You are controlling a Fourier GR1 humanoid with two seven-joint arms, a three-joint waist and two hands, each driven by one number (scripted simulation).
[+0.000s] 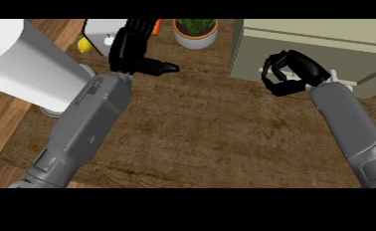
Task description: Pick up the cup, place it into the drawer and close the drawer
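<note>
My right hand (pixel 294 73) is at the front of the olive drawer unit (pixel 316 36) on the right. Its fingers are curled round a thin white bar, the drawer handle (pixel 343 80), which sticks out past the wrist. The drawer front (pixel 249 65) looks flush with the unit. No cup shows anywhere; I cannot tell whether it is inside the drawer. My left hand (pixel 132 51) rests open near the upper left, fingers pointing up and thumb out to the right, holding nothing.
A big white cylinder (pixel 29 60) stands at the left edge, beside my left forearm. Behind the left hand are a grey laptop (pixel 103 26), a lemon (pixel 85 46) and something orange (pixel 157 25). A potted plant (pixel 195 33) stands at the back centre.
</note>
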